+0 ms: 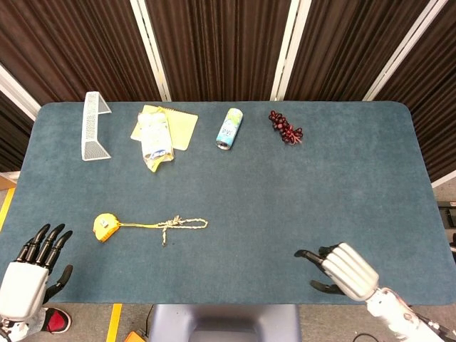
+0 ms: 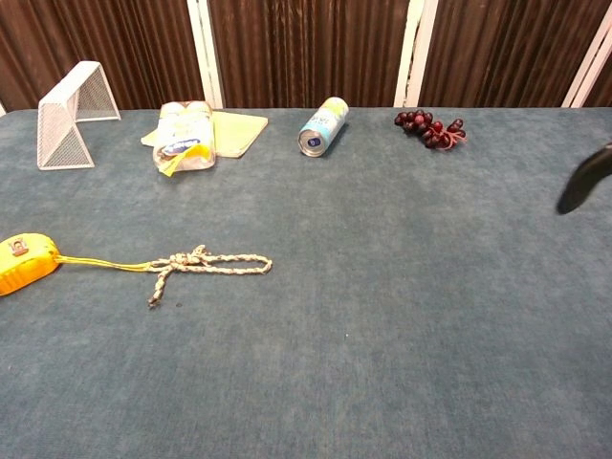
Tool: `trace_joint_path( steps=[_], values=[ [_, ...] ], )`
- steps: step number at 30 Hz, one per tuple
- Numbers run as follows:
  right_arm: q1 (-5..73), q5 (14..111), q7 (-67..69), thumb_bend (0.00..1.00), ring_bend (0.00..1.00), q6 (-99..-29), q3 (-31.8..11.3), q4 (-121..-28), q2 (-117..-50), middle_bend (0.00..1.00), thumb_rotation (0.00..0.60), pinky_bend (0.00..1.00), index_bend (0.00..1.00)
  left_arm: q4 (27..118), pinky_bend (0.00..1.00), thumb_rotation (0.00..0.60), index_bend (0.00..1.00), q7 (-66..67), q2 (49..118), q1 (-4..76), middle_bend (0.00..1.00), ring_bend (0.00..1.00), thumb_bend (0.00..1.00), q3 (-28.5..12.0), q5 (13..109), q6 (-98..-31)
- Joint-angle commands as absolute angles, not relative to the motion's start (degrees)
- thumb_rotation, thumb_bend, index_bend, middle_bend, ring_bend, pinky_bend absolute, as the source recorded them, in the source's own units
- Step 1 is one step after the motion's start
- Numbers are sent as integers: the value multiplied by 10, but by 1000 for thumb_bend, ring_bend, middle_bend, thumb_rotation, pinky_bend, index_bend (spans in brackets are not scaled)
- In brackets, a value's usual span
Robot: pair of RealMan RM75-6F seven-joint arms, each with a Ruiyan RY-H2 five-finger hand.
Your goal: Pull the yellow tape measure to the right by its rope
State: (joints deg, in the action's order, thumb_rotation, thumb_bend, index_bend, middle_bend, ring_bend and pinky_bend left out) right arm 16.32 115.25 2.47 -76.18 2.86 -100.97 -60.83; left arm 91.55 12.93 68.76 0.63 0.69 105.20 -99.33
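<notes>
While the right hand hovers empty, fingers spread, near the table's near edge, the yellow tape measure sits far left, its rope trailing right. Best pinch the loop end, then drag low and level. Left hand idles open.

One tape measure, one rope, one can, one mesh goal, two hands

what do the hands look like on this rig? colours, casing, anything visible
Both match: the left hand and right hand have a smooth white casing over the back and black fingers. A pale, light-coloured wrist section runs back from the right hand. No cables or markings are visible. The chest view shows only a dark fingertip.
</notes>
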Motion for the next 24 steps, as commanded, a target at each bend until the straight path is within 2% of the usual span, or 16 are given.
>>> trace_joint_path(
  steps=[1, 12, 24],
  values=[
    [200, 1121, -18, 414, 815, -702, 12, -1058, -610, 991, 600, 1000, 482, 916, 265, 600, 132, 126, 686, 6, 96, 65, 371, 7, 1053, -995],
    [269, 929, -187, 414, 817, -550, -59, -1119, -686, 993, 600, 1000, 485, 916, 265, 600, 132, 122, 685, 7, 96, 65, 371, 8, 1055, -994],
    [337, 752, -341, 412, 826, -502, -88, -1088, -801, 1000, 600, 1000, 527, 915, 265, 600, 132, 112, 680, 8, 96, 65, 369, 9, 1056, -994]
  ],
)
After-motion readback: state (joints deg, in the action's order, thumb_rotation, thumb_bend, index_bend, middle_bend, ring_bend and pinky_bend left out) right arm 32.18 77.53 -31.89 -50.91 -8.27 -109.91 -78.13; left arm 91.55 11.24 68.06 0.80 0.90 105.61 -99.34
